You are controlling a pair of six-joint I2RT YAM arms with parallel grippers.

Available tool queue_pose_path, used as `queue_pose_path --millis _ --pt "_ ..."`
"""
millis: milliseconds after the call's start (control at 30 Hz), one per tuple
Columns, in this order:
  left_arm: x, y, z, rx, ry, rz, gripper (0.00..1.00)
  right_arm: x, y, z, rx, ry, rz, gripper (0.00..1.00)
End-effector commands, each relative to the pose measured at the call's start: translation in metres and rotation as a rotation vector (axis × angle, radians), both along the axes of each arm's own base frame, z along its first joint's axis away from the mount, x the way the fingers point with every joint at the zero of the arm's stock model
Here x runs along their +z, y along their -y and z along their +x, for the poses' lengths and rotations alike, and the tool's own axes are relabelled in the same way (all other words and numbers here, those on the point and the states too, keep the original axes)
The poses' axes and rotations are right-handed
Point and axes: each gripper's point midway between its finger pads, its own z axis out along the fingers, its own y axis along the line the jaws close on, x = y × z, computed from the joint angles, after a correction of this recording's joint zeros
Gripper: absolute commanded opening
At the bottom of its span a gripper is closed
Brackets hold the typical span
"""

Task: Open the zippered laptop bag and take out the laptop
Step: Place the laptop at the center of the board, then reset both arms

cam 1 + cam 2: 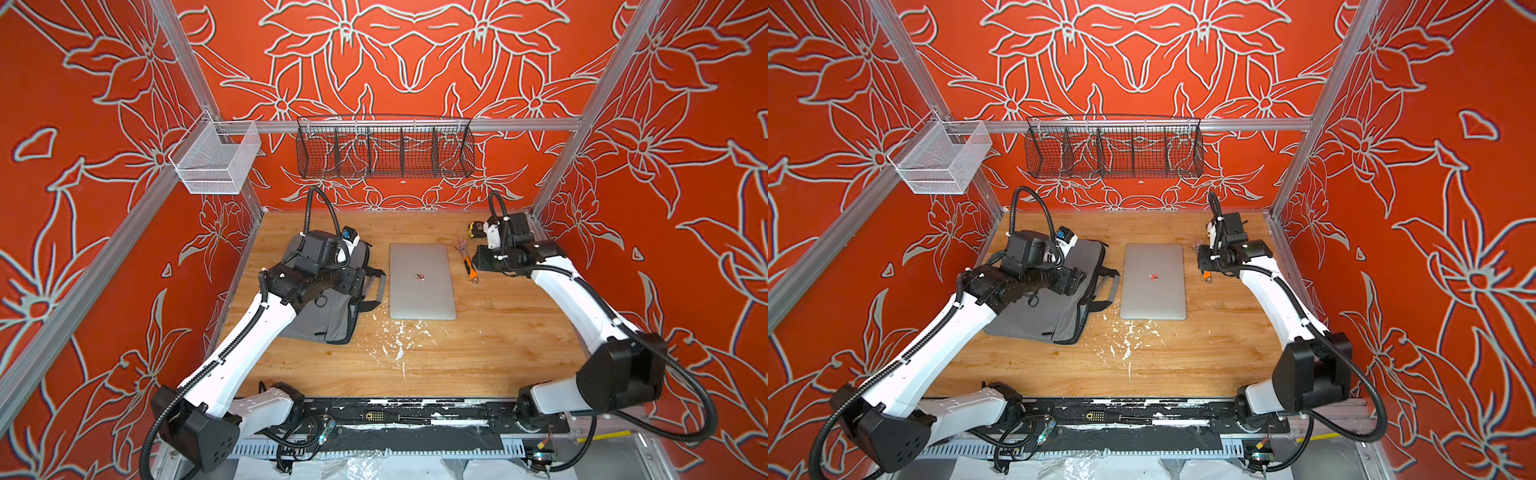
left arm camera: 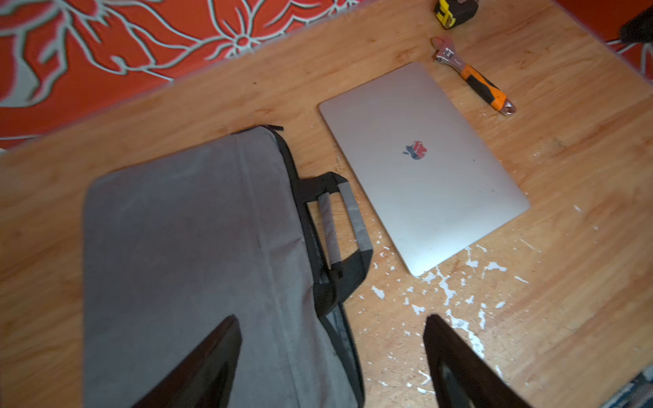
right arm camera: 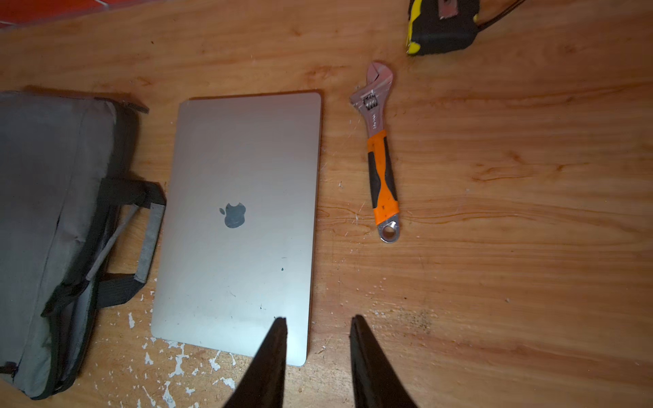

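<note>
Wooden table (image 1: 457,357), red floral walls on three sides.

The laptop (image 1: 422,282) lies flat and closed at mid-table, out of the bag and fully in view in both top views. The zippered laptop bag (image 1: 332,316) lies flat just to its left. Its two strap handles (image 2: 348,219) reach toward the laptop's long edge, just beside it; I cannot tell whether they touch. The zipper edge gapes at the corner nearer the robot's base, with pale lining showing.

- Left gripper (image 2: 332,318): hangs over the bag's zipper edge, fingers (image 2: 215,356) wide apart, nothing between them. In the top views the left arm covers much of the bag.
- Right gripper (image 3: 318,319): above the laptop's near right corner, fingers (image 3: 272,356) apart with bare lid and table in the gap, gripping nothing.

Around:
- An adjustable wrench (image 3: 380,155) with an orange-and-black grip lies right of the laptop and parallel to it, near but apart.
- A yellow-and-black tape measure (image 3: 440,28) sits beyond the wrench, toward the back wall. In a top view the right arm hides most of both tools.
- White flecks (image 1: 399,336) are scattered on the wood by the laptop's near edge.
- On the rail above are a black wire basket (image 1: 384,149) and a white mesh basket (image 1: 216,162).

Markings — an apple-shaped logo (image 3: 233,214) at the lid's centre. The stamping on the wrench shank is too small to read.
</note>
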Motion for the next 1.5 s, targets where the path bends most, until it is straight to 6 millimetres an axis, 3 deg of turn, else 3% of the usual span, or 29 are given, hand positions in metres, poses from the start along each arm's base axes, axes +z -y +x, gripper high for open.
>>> queue_pose_path --millis 0,233,367,533,667,800,833,867,900,1167,1400,1467 --pt "0.014 -0.03 0.0 0.116 0.047 0.062 0.87 0.02 0.016 -0.015 -0.011 0.053 -0.089 0.35" --pt "0.04 -0.066 -0.004 0.267 0.147 -0.017 0.92 0.058 0.041 -0.038 -0.079 0.256 -0.153 0.43" --pt "0.048 -0.082 -0.01 0.319 0.215 -0.076 0.97 0.064 0.06 -0.049 -0.151 0.34 -0.208 0.55" --pt "0.038 -0.113 -0.016 0.461 0.324 -0.054 0.98 0.059 0.083 -0.06 -0.231 0.4 -0.302 0.66" --pt "0.023 -0.126 -0.023 0.523 0.435 -0.071 0.98 0.051 0.091 -0.068 -0.259 0.476 -0.331 0.73" --pt "-0.008 -0.136 -0.028 0.588 0.481 -0.097 0.97 0.033 0.095 -0.073 -0.261 0.552 -0.35 0.77" --pt "-0.016 -0.138 -0.03 0.605 0.49 -0.11 0.98 0.027 0.095 -0.074 -0.263 0.572 -0.348 0.8" --pt "-0.026 -0.141 -0.031 0.63 0.493 -0.125 0.97 0.021 0.095 -0.075 -0.264 0.593 -0.345 0.93" --pt "-0.033 -0.143 -0.033 0.649 0.496 -0.136 0.97 0.016 0.094 -0.076 -0.258 0.611 -0.34 0.97" --pt "-0.079 -0.162 -0.041 0.739 0.503 -0.07 0.97 -0.025 0.094 -0.086 -0.254 0.707 -0.332 0.97" --pt "-0.123 -0.155 -0.033 0.712 0.45 -0.066 0.97 -0.055 0.102 -0.091 -0.307 0.711 -0.33 0.97" --pt "-0.128 -0.158 -0.029 0.729 0.444 -0.055 0.97 -0.064 0.101 -0.089 -0.294 0.681 -0.34 0.97"
